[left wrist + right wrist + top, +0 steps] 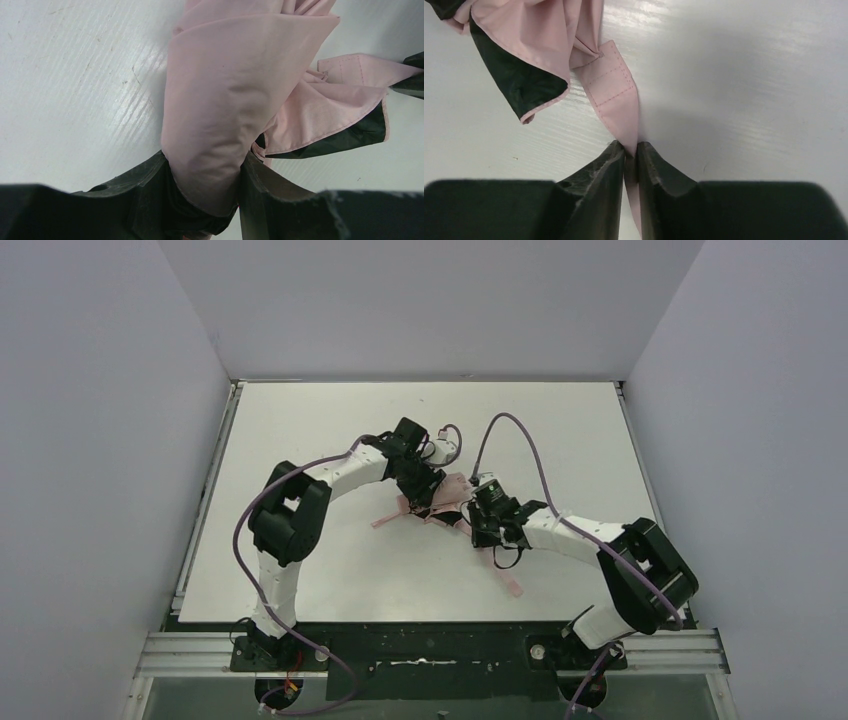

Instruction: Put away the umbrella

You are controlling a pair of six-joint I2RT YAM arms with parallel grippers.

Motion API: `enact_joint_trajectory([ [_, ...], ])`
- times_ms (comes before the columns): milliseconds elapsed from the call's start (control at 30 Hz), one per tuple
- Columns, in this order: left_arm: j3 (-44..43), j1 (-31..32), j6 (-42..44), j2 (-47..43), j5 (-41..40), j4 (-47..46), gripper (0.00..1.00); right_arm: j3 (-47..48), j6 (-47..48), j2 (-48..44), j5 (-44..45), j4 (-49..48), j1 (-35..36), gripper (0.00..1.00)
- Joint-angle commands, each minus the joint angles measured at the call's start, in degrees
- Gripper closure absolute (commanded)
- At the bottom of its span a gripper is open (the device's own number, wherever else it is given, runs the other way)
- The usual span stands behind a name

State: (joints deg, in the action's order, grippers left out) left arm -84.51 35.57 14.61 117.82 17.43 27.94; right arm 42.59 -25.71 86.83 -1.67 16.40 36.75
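Nearest the worktop's (330, 420) front edge, a loose pink end lies beside the right arm; whether it is the wrist loop cannot be told from above. Just beyond it the right tool (630, 146) is pinched tight on the closure strap (611, 87), a flat stitched ribbon of pale pink cloth, thin enough that the two dark pads almost meet around it. From those tips the strap runs away and slightly to the tool's left, lying flat on the worktop until it joins the gathered canopy. There a flap is turned back and shows its matt black lining (519, 85) with a narrow pink hem. The umbrella (447, 495) sits about the middle of the worktop, between the two tools and touching both. Farther back, the left tool (205, 157) is clamped around the bundled canopy. Its jaws stand partly apart because the soft, rounded roll of smooth fabric fills them, and the roll's long axis points straight out from that tool. So the strap's free end is with the right arm and the body with the left. Wrapping would likely mean carrying the strap across the roll's long axis. The limp, slippery cloth may slide or unroll if either grip loosens.
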Motion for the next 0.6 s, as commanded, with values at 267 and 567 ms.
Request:
enact_joint_trajectory([
  [267, -2.2, -0.8, -1.4, 4.6, 0.0, 4.7, 1.00, -10.3, -8.1, -8.4, -0.9, 3.4, 5.1, 1.00],
  [567, -2.4, -1.5, -2.7, 4.5, 0.4, 4.4, 1.00, -15.5, -13.9, -9.8, -0.9, 1.7, 12.9, 1.00],
])
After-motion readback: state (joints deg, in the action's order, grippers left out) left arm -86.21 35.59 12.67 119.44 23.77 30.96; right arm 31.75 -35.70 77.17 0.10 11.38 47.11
